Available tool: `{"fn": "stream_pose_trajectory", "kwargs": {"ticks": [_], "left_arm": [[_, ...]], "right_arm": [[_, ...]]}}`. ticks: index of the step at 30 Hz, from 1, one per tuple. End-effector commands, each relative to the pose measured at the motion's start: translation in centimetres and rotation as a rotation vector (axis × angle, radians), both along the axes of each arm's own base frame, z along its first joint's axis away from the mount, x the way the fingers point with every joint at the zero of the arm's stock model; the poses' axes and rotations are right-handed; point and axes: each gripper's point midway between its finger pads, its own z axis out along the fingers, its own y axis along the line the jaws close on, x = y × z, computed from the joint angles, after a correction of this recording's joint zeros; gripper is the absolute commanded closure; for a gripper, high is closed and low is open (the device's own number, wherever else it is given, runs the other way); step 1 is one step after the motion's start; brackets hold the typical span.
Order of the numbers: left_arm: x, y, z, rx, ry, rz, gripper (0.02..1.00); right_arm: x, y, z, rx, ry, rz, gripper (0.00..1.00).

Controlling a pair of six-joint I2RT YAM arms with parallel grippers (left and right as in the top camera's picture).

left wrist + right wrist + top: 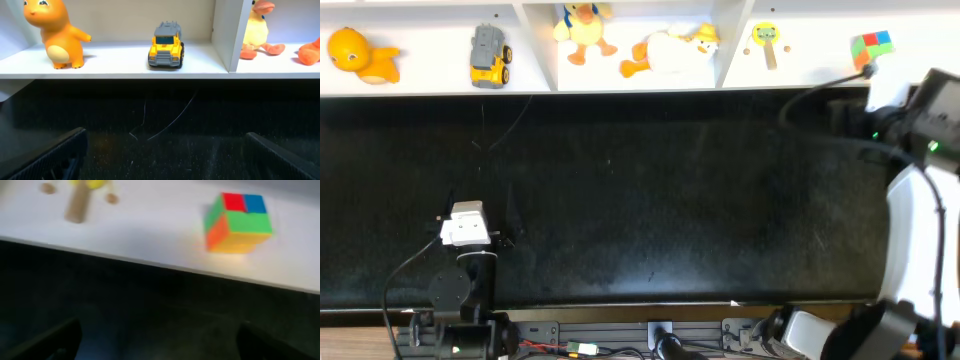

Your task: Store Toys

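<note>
Toys stand on a white shelf along the far edge of the black mat. In its left bay are an orange figure and a yellow truck. The middle bay holds a yellow duck plush and a white plush lying on its side. A wooden rattle and a colour cube sit in the right bay. My left gripper is open and empty over the mat, facing the truck from well back. My right gripper is open and empty just short of the cube.
White dividers split the shelf into bays. The black mat covers the worktop from the shelf to the arm bases. A cable loops over the mat near the right arm.
</note>
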Motion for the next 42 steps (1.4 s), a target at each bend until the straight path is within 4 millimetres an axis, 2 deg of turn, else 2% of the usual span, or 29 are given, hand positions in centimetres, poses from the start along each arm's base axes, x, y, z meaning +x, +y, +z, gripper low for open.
{"fn": "stream_pose_trajectory", "kwargs": {"ticks": [1,5,10,13,16,20,23,37,42], "left_arm": [[0.0,-0.1,0.1,0.015,-0.004,-0.006,0.023],[0.0,-0.1,0.1,0.015,-0.004,-0.006,0.020],[0.0,-0.1,0.1,0.015,-0.004,-0.006,0.020],[0.0,-0.1,0.1,0.015,-0.004,-0.006,0.020],[0.0,-0.1,0.1,0.015,-0.004,-0.006,0.020],[0.0,-0.1,0.1,0.015,-0.004,-0.006,0.020],[0.0,-0.1,0.1,0.015,-0.004,-0.006,0.020],[0.0,-0.1,0.1,0.015,-0.004,-0.006,0.020],[0.0,-0.1,0.1,0.015,-0.004,-0.006,0.020]], "right_arm": [[-1.7,5.8,0.5,-0.043,-0.102,0.096,0.005],[-1.9,8.4,0.9,-0.044,-0.226,0.023,0.005],[-3.0,13.7,0.8,-0.016,-0.328,0.124,0.003],[-4.2,15.5,0.4,0.069,-0.372,0.126,0.005],[-5.7,15.5,-0.2,0.131,-0.410,0.097,0.005],[-8.0,15.2,-1.0,0.156,-0.480,0.087,0.007],[-9.1,15.1,-1.7,0.157,-0.500,0.088,0.005],[-12.1,14.4,-3.5,0.161,-0.634,0.083,0.005],[-12.6,14.1,-4.8,0.155,-0.588,0.072,0.005]]}}
